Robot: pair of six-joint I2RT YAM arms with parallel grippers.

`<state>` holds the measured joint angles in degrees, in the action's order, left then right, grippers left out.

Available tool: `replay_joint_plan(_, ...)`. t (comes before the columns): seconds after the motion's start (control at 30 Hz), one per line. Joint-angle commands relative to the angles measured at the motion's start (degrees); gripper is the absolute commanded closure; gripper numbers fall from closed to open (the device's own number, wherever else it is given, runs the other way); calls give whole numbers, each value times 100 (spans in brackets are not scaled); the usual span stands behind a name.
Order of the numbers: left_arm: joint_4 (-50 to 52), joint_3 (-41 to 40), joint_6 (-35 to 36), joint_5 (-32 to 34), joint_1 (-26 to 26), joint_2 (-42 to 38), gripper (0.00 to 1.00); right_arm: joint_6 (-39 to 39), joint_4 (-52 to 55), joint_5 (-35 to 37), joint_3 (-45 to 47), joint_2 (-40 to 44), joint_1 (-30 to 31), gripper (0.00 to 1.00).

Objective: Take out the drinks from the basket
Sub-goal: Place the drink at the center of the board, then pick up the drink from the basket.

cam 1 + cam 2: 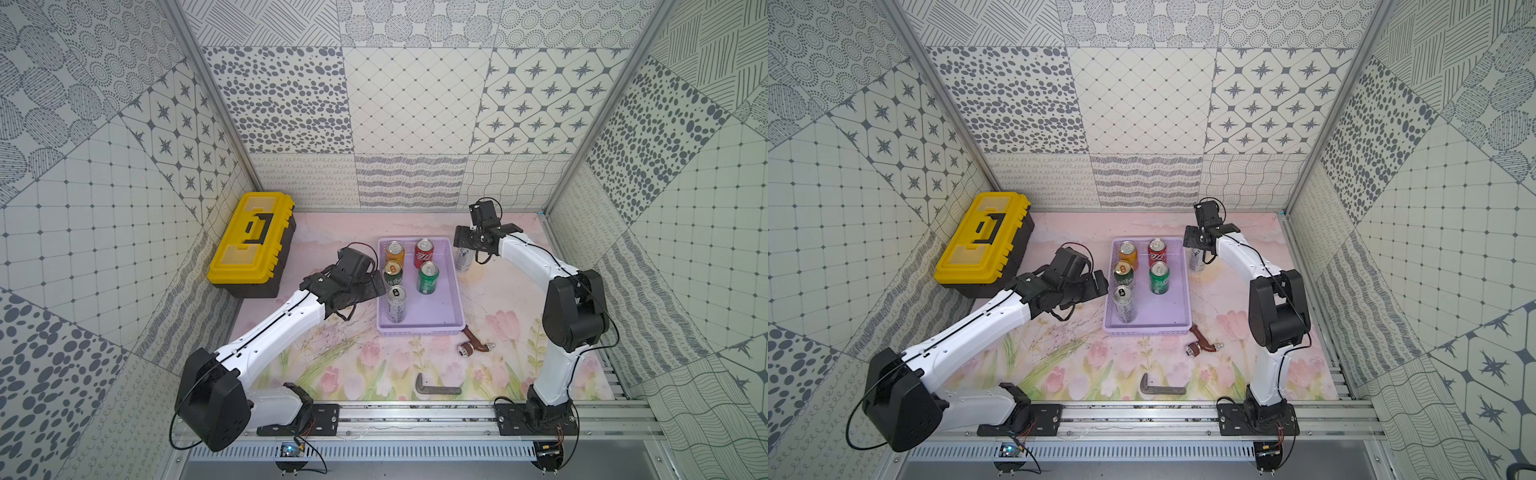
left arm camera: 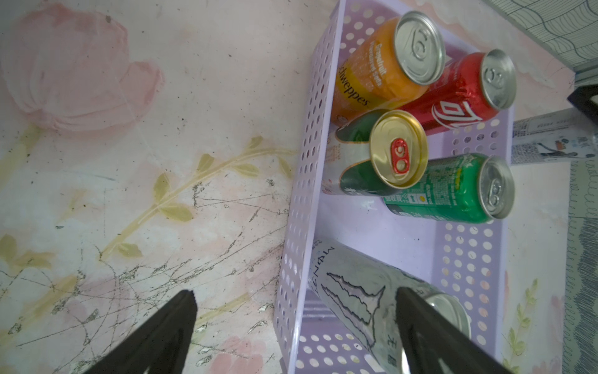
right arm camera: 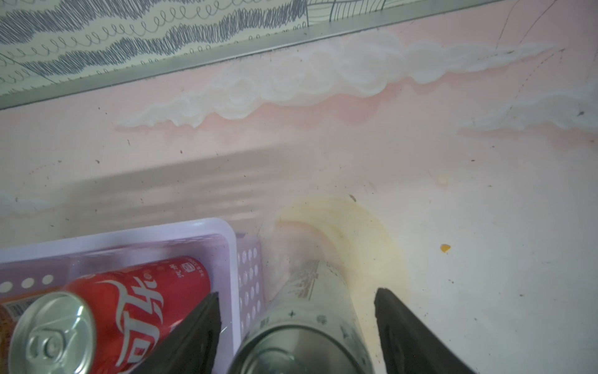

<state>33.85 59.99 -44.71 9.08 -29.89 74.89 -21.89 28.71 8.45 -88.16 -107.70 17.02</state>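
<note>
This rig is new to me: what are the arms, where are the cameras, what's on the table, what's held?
Two robot arms reach over a table. Both top views come from one overhead camera; each wrist view rides on an arm. In the lavender basket stand an orange can, red can, bright green can, dark green can and silver can. A second silver can stands outside it, between the parted jaws of the right end effector, ungripped. The left end effector is open and empty. A yellow toolbox sits aside.

A yellow toolbox (image 1: 251,243) is sitting closed at the far left of the floral mat (image 1: 353,374). A brown fitting (image 1: 478,347) is lying right of centre, and a grey L-shaped bar (image 1: 440,390) is lying near the front edge.
</note>
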Motion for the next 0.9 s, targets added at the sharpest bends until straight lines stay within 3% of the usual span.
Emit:
replay_joint_plan(0.0, -147, 16, 182, -254, 80, -25, 0, -61, -287, 67, -225, 196, 18, 18)
replay_joint_plan(0.27, -322, 91, 501, -759, -61, 12, 0, 49, -366, 195, -37, 917, 144, 19)
replay_joint_plan(0.87, -714, 259, 1209, -161, -1079, 345, 0, 316, -535, 649, 1450, 2523, 928, 17)
